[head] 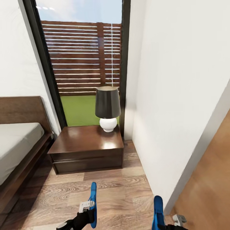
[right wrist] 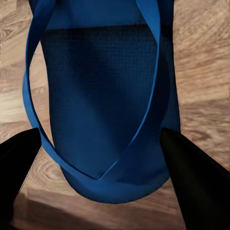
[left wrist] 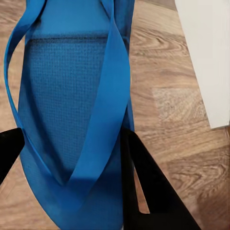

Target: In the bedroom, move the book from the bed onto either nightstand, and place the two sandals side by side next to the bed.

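Each of my grippers holds one bright-blue sandal edge-up above the wood floor. The left sandal (head: pixel 93 199) (left wrist: pixel 67 86) sits between the black fingers (left wrist: pixel 148 191) of my left gripper (head: pixel 90 213) (left wrist: pixel 72 167), which is shut on it. My right gripper (head: pixel 161 224) (right wrist: pixel 103 167) is shut on the right sandal (head: pixel 158 207) (right wrist: pixel 105 86). The bed (head: pixel 16 143), grey mattress on a dark frame, lies at the left. The dark-brown nightstand (head: pixel 83 140) stands ahead beside it. The book is out of view.
A black-shaded lamp (head: pixel 108 108) with a white base stands on the nightstand's right rear corner. Behind it is a tall black-framed window (head: pixel 83 64). A white wall (head: pixel 179 95) runs close on the right, with a wooden door (head: pixel 210 191) at the lower right. Bare plank floor (head: pixel 111 188) lies before the nightstand.
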Available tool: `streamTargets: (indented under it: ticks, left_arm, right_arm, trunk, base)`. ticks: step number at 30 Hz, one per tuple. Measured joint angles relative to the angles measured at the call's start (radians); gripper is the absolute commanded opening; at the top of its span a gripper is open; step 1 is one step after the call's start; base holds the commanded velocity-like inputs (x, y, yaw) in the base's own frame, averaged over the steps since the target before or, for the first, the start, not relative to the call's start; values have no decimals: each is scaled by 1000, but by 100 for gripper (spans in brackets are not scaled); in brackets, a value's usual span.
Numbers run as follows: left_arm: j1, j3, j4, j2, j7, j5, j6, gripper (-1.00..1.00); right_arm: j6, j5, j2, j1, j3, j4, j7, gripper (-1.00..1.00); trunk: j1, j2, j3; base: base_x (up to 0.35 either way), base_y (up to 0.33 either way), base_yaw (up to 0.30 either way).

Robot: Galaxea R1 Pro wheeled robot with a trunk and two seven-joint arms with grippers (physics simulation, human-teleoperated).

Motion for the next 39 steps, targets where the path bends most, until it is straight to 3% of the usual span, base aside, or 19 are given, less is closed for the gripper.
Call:
streamTargets:
  ticks: [8,39]
  left_arm:
    - [0,0,0,0,0,0,0,-100]
    - [0,0,0,0,0,1,0,-100]
  right_arm:
    - [0,0,0,0,0,0,0,-100]
    - [0,-1,0,0,-1,0,0,-100]
  trunk:
    - [0,0,0]
    - [1,0,0]
  base:
    - [221,0,269]
    - [3,-36,278]
